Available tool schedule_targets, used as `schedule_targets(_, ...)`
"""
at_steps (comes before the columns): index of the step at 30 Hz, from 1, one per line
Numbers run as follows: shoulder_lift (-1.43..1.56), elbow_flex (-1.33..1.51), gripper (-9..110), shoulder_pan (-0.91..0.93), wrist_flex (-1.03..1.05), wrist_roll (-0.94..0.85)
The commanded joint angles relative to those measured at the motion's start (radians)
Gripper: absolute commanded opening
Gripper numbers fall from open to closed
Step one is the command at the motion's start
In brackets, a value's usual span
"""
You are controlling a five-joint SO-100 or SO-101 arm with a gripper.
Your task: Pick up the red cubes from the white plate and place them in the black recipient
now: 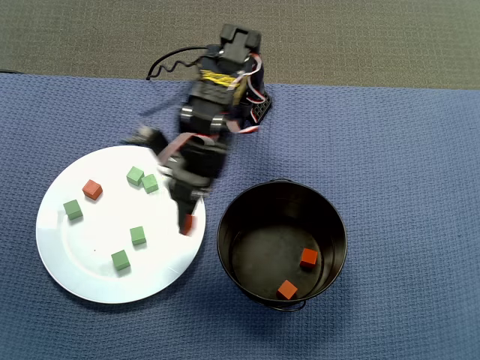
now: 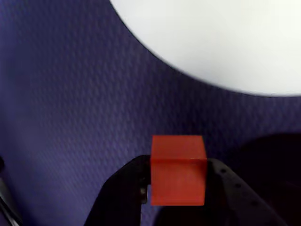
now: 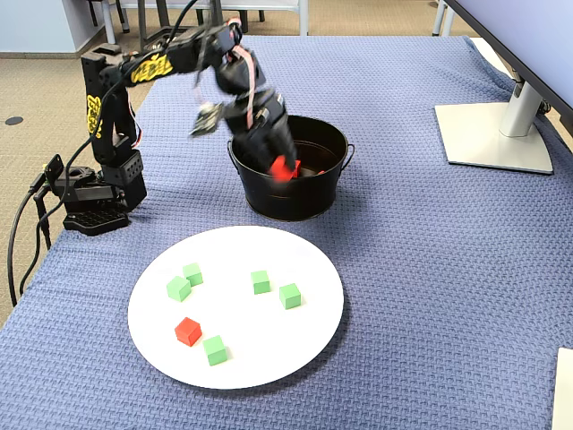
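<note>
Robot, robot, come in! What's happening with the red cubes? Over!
Pincer shut on one red cube, carried near the black pot. Two red cubes in pot, one left on white plate. Nothing in the way.

in the wrist view my fingers run off the bottom edge, so only their upper parts show, and the red cube between them hides their inner faces. the white plate is cut by the top and right edges there, and a dark blurred shape at the lower right is too vague to name. from overhead my arm is smeared with blur, and it covers most of the held cube, leaving a red sliver. in the fixed view the black pot hides its floor behind its wall, and my blurred gripper covers part of its rim.
</note>
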Motion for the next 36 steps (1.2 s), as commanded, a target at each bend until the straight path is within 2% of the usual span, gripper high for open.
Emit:
schedule_targets(1,0.155,0.067,0,-0.21,-0.051,0.032)
schedule_targets(4,0.196,0.147,1,-0.307,-0.063,0.041)
schedule_targets(6,0.207,0.189,18,-0.342,-0.072,0.044)
schedule_targets(10,0.176,0.138,22,-0.305,-0.04,0.018)
schedule_targets(16,0.16,0.0,20,-0.031,0.055,-0.087)
schedule_targets(21,0.146,0.072,20,0.268,0.061,-0.201)
schedule_targets(25,0.043,0.101,20,0.437,0.06,-0.314)
schedule_targets(32,-0.16,0.072,20,0.598,0.051,-0.425)
schedule_targets(36,-0.273,-0.011,20,0.644,0.114,-0.466)
